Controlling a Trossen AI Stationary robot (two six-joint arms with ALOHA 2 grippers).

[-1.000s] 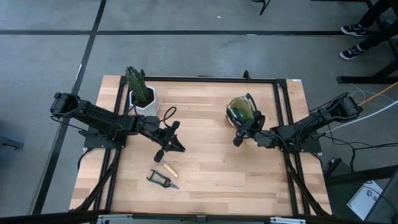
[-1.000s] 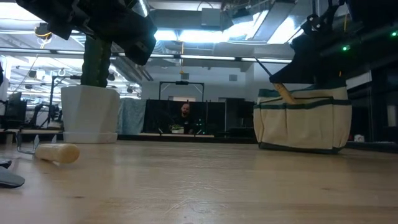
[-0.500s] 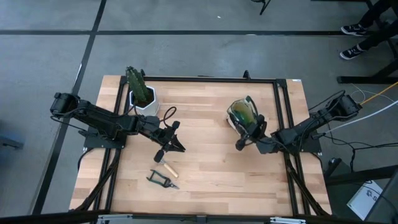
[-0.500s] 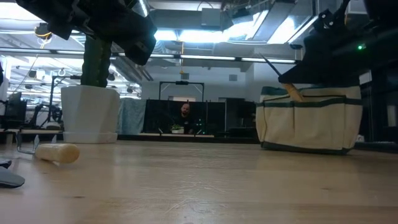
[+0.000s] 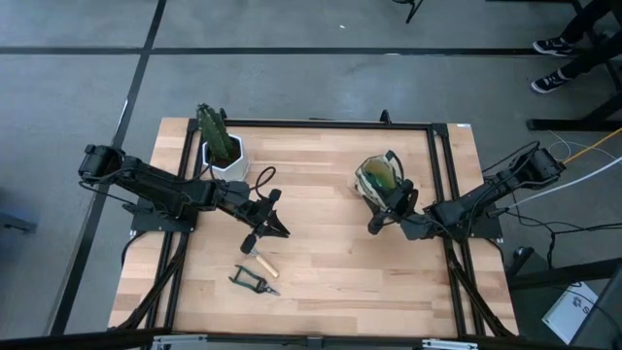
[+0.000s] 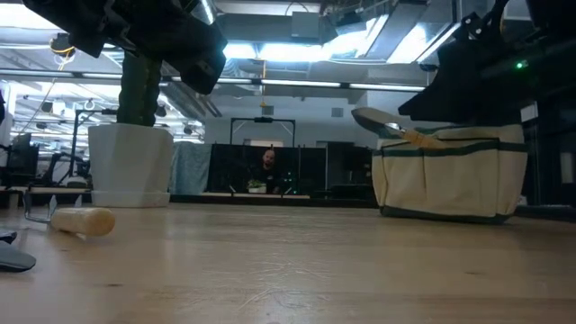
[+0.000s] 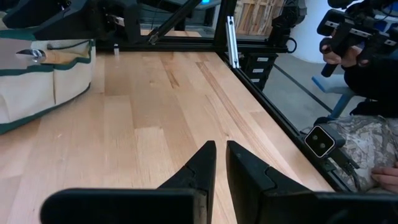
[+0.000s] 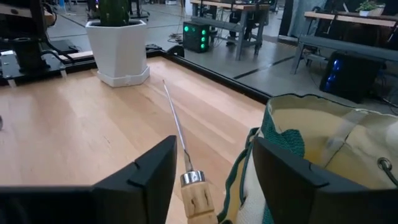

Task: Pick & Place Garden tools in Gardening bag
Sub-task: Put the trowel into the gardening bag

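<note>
The tan gardening bag (image 5: 379, 177) (image 6: 450, 175) stands at the table's far right. A wooden-handled trowel lies nearly level across the bag's rim. Its handle (image 8: 198, 198) is at the rim and its metal blade (image 6: 376, 119) sticks out toward the table's left. My right gripper (image 8: 214, 146) (image 5: 381, 216) is open beside the bag, its fingers on either side of the handle. My left gripper (image 7: 221, 155) (image 5: 280, 229) is shut on nothing above mid-table. Beneath it lie a wooden-handled tool (image 5: 262, 261) (image 6: 83, 220) and the green-handled pruning shears (image 5: 253, 282). My right gripper stands open around the trowel's wooden handle (image 8: 198, 198), close to the metal collar. The handle lies near one finger (image 8: 149, 174), and I cannot tell whether it touches. My left gripper touches nothing.
A white pot (image 5: 225, 156) (image 6: 130, 166) with a green cactus-like plant stands at the far left, with a black loop (image 5: 264, 178) of my left arm's cable beside it. A black frame rail (image 5: 330, 124) runs around the table. Bare wood (image 5: 330, 262) lies between the arms.
My right gripper has opened. The trowel, which slanted steeply upward from the bag's rim, has tipped until its blade lies nearly level, sticking out toward the table's left.
</note>
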